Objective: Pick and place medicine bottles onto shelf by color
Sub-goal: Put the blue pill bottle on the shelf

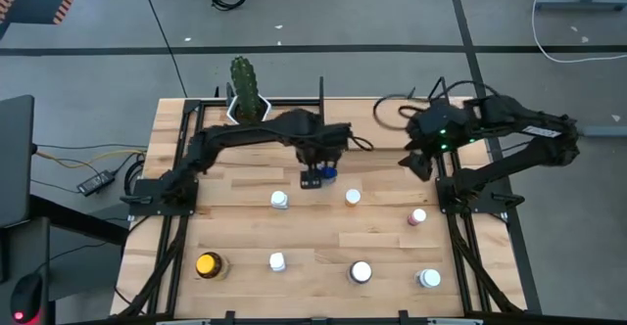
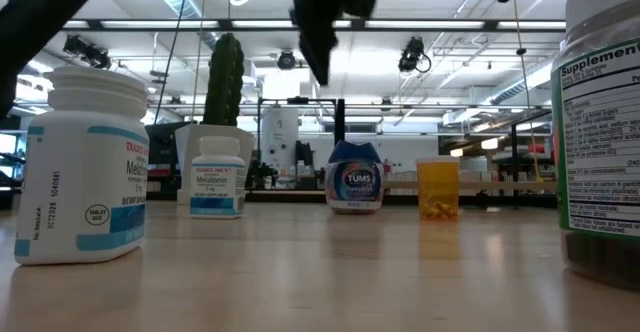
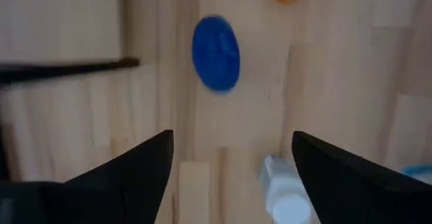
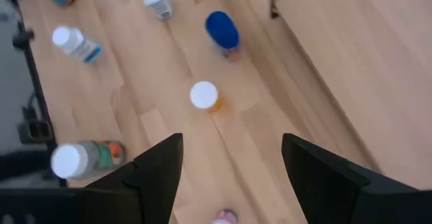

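A blue-capped bottle stands upright on its base on the wood, close to the shelf with its thin black posts. My left gripper hangs open above and just beside it, pointing down. The left wrist view shows the blue cap beyond my open fingers, with nothing between them. My right gripper is open and raised at the table's right side, holding nothing. An orange white-capped bottle and a white one stand nearby.
More bottles stand toward the near edge: a pink one, an amber one, a white one and two white-capped ones. A cactus in a white pot stands at the far edge. Black frame rails run along both table sides.
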{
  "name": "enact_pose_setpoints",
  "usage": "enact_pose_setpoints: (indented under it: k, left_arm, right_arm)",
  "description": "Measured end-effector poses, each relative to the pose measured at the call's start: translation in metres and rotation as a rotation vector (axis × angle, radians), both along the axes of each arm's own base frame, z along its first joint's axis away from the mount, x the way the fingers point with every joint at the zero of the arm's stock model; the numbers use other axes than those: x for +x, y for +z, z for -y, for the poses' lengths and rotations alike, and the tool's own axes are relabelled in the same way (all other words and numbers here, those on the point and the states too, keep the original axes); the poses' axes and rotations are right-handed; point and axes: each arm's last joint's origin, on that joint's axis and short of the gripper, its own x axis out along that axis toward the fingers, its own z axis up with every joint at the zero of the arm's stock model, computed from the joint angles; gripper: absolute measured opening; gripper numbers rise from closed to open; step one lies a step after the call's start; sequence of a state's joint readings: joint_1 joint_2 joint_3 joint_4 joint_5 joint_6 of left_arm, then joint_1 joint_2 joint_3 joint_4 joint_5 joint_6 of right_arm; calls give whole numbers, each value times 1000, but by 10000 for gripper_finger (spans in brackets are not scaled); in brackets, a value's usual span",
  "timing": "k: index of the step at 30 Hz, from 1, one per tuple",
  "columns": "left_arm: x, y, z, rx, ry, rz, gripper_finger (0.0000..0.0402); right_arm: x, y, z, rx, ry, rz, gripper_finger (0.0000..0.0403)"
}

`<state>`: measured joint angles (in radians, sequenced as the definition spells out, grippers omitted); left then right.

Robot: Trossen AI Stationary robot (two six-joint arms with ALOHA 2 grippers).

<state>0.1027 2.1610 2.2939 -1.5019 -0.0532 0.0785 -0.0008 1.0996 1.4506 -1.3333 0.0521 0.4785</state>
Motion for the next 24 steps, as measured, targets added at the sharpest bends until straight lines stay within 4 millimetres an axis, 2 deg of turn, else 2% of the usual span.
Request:
enact_pose_setpoints:
  k: [6, 12, 17, 19, 24]
  left_arm:
    - [-32, 48, -3, 5, 53, 126, 300]
    - [-60, 71, -1, 3, 58, 120, 300]
    - [-101, 81, 5, -22, 63, 140, 299]
    - [-119, 75, 6, -26, 85, 139, 299]
    - [-158, 60, 11, -47, 175, 275, 299]
  right_arm:
    - [48, -17, -3, -102, 168, -33, 259]
    - [88, -31, -3, -220, 283, -5, 259]
    - [119, -41, -4, -277, 343, 60, 259]
    - [130, -49, -4, -274, 348, 56, 259]
    - [157, -76, -5, -275, 385, -2, 259]
